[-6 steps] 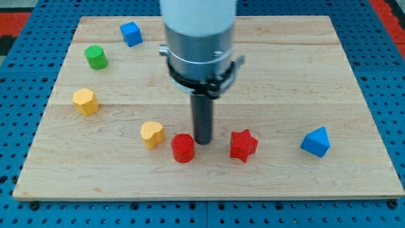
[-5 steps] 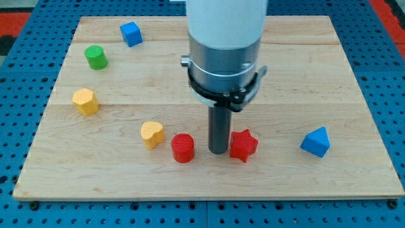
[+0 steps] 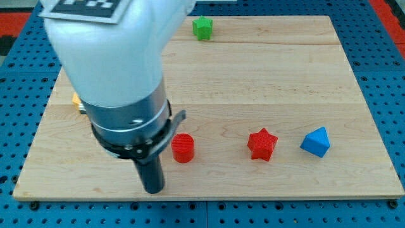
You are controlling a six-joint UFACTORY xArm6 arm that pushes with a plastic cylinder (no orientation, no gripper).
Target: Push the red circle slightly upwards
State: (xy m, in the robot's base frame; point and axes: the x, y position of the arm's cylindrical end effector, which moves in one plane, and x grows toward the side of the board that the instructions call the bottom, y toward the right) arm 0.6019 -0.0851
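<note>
The red circle (image 3: pixel 183 147) is a short red cylinder on the wooden board (image 3: pixel 266 82), below the board's middle. My tip (image 3: pixel 154 189) rests on the board near its bottom edge, below and to the left of the red circle, with a clear gap between them. The arm's large body hides much of the board's left half.
A red star (image 3: pixel 262 144) lies to the right of the red circle, and a blue triangular block (image 3: pixel 316 141) farther right. A green star (image 3: pixel 202 28) sits at the top edge. A sliver of a yellow block (image 3: pixel 75 100) shows left of the arm.
My tip has moved from between the red circle and red star down and left to near the bottom edge. The red star now lies farther right. The arm now hides the left-side blocks.
</note>
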